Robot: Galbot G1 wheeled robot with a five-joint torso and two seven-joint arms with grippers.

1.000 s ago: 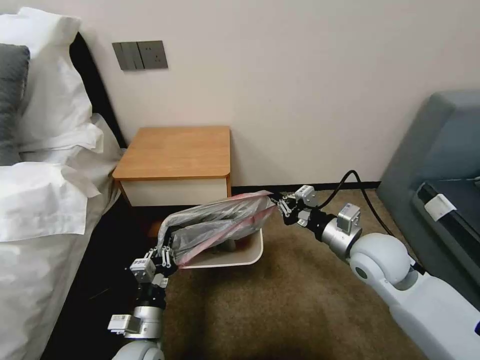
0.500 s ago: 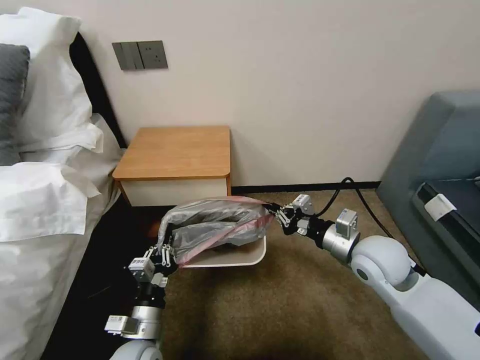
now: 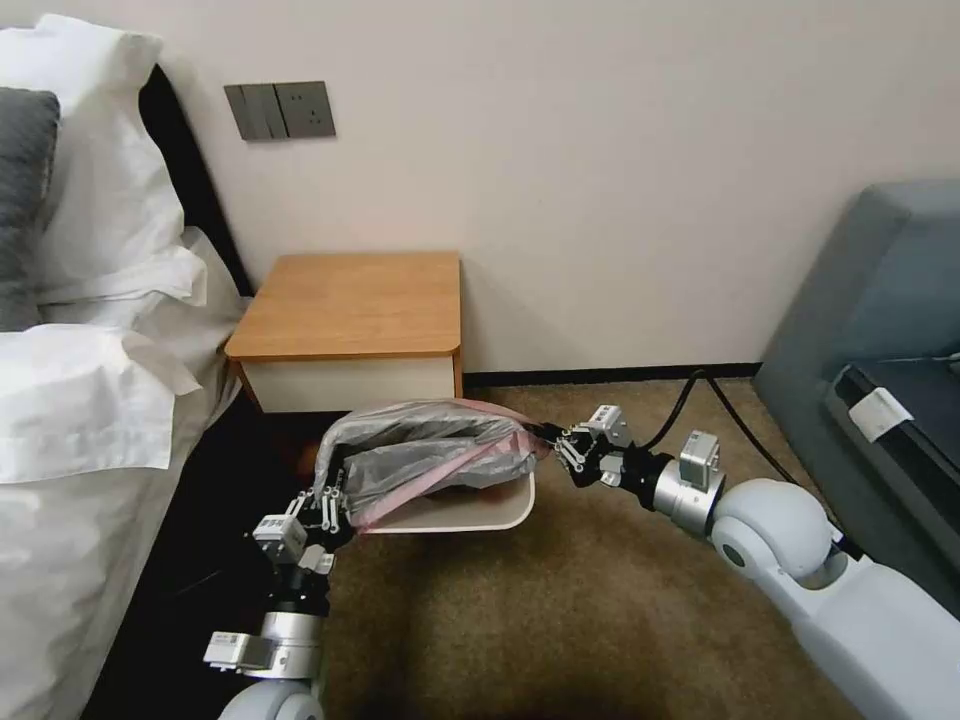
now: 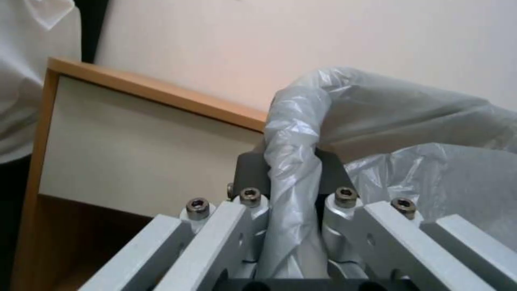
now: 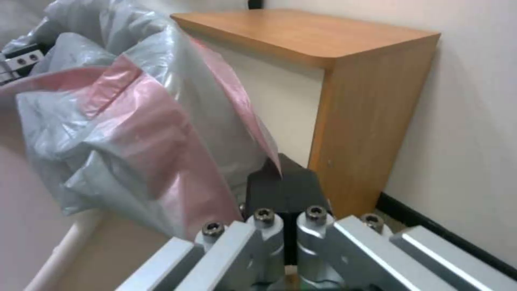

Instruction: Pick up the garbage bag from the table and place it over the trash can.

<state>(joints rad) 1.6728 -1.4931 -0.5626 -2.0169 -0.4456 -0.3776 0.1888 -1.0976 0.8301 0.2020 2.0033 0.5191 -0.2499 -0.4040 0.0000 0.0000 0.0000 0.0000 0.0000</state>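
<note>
My left fingers (image 4: 253, 210) pinched tight on the garbage bag (image 3: 425, 455), my right gripper (image 3: 553, 440) clamped on its pink rim at the far corner, bag stretched between them over the trash can (image 3: 470, 512), just before the table (image 3: 350, 300).

Soft, even indoor light fills the head view, with no hard glare. The wall (image 3: 600, 150) looks bright and flat, while the lower left beside the bed (image 3: 80, 480) falls into deep shadow. In both wrist views the metal linkages at the bottom edge are sharp, and the background looks slightly soft.
</note>
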